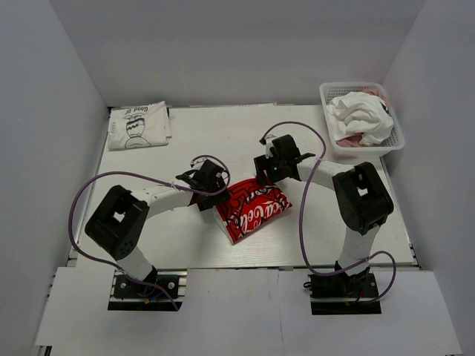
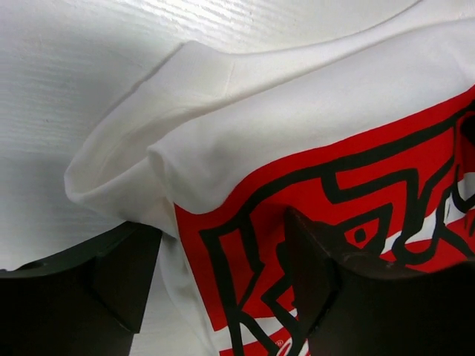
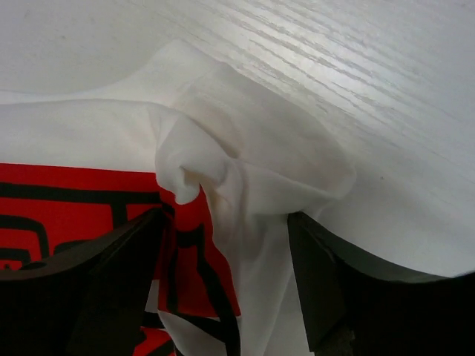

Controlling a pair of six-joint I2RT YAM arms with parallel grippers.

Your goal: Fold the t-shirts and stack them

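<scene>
The t-shirt with red print (image 1: 252,210) lies bunched in a small heap at the table's middle. My left gripper (image 1: 214,193) is at its left edge and my right gripper (image 1: 263,178) at its far edge. In the left wrist view the left gripper (image 2: 220,241) is open, its fingers (image 2: 122,274) wide apart astride the white and red cloth (image 2: 297,111). In the right wrist view the right gripper (image 3: 226,233) is open astride a bunched white fold (image 3: 245,163). A folded white t-shirt with black cartoon (image 1: 139,125) lies at the far left.
A white lattice basket (image 1: 349,88) stands at the far right, holding crumpled white t-shirts (image 1: 361,115) with some pink cloth (image 1: 353,139) beneath. White walls close in the table on three sides. Purple cables loop over both arms.
</scene>
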